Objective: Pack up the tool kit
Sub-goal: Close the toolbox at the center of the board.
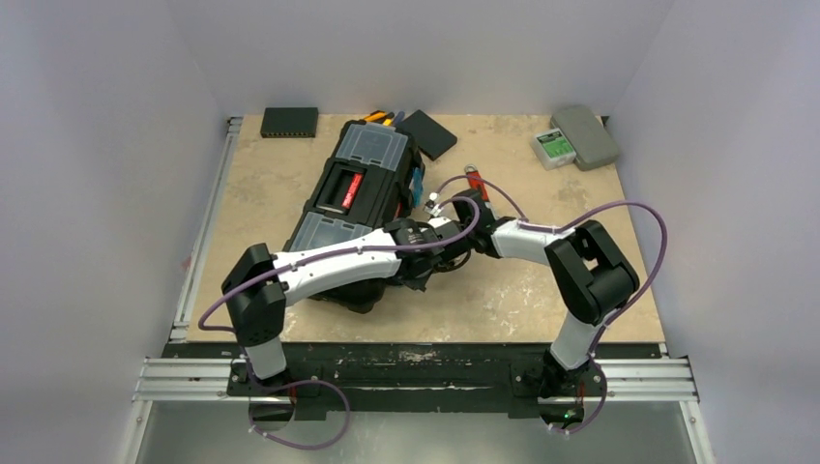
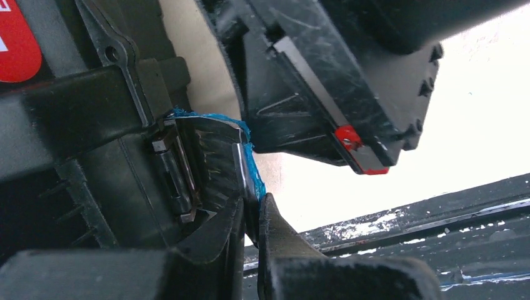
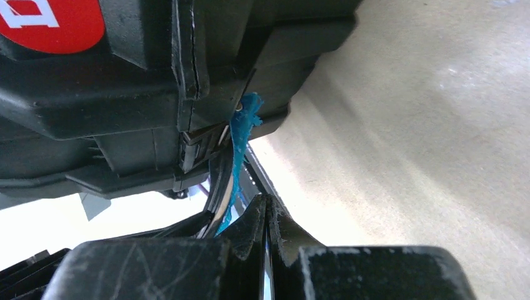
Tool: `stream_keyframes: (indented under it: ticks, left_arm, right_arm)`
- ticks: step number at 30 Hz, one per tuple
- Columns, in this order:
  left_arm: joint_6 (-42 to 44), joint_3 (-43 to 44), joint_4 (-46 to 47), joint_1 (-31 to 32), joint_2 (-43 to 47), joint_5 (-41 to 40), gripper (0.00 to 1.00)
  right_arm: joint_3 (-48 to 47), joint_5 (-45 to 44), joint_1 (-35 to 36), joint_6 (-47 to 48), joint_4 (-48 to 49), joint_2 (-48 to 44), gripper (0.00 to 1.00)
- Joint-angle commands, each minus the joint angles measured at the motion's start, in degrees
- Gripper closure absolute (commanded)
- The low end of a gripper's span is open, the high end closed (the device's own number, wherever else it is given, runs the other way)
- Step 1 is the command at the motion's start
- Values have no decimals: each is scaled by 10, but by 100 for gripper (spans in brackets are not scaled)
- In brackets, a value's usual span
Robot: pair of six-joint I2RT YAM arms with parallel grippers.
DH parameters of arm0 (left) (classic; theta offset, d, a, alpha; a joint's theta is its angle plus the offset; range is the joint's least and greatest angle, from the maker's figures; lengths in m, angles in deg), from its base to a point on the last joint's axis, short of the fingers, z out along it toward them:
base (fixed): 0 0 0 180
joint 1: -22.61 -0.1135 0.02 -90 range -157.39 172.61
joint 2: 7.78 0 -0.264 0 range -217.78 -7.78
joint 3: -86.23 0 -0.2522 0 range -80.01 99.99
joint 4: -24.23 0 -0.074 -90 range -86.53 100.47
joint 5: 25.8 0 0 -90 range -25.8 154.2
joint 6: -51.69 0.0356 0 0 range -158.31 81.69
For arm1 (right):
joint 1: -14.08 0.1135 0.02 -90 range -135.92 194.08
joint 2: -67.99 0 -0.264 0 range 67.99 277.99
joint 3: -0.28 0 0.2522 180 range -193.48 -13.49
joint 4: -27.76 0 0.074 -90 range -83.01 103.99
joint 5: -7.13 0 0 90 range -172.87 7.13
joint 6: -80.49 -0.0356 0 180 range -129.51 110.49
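Noted left gripper point(image 2: 253, 206) pinched shut on blue-taped black latch point(image 2: 206, 162) of large black plastic toolbox point(image 1: 329, 184), right gripper point(image 3: 267, 206) shut, apparently empty, beside toolbox; could slip if frayed tape point(image 3: 240, 137) tears.

1. In the left wrist view, the toolbox point(image 2: 81, 156) runs off the top, left and bottom edges. Its red label point(image 2: 15, 44) is cut at the corner and unreadable.
2. The lower edge of the latch flap point(image 2: 209, 156) disappears between the closed fingers of the left hand point(image 2: 251, 206).
3. In the right wrist view, the lower end of the blue strip point(image 3: 240, 144) passes behind the closed right hand point(image 3: 267, 203); contact cannot be told.
4. From above, the left arm point(image 1: 329, 263) hides the toolbox's near end.
5. At the far edge of the table point(image 1: 271, 193), yellow-handled tools point(image 1: 380, 118) sit half hidden behind the toolbox.
6. The label on the device point(image 1: 552, 145) is too small to read.
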Motion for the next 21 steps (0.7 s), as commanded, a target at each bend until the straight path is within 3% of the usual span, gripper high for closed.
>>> stream_keyframes:
  ticks: [1, 5, 10, 15, 17, 21]
  left_arm:
    - [11, 6, -8, -14, 13, -9, 100]
    - [14, -3, 5, -27, 45, 17, 100]
    - [18, -34, 47, -52, 103, 81, 100]
    - [18, -62, 76, -76, 145, 130, 100]
    - [18, -69, 80, -83, 153, 140, 100]
    - [18, -81, 96, -91, 168, 164, 100]
  right_arm:
    - [-13, -92, 1, 28, -70, -50, 100]
    - [3, -174, -1, 16, -80, -88, 100]
    - [69, -226, -1, -29, -7, -142, 100]
    - [144, -255, 0, -72, 82, -183, 90]
    - [172, -251, 0, -78, 126, -199, 77]
    - [234, -254, 7, -95, 240, -250, 16]
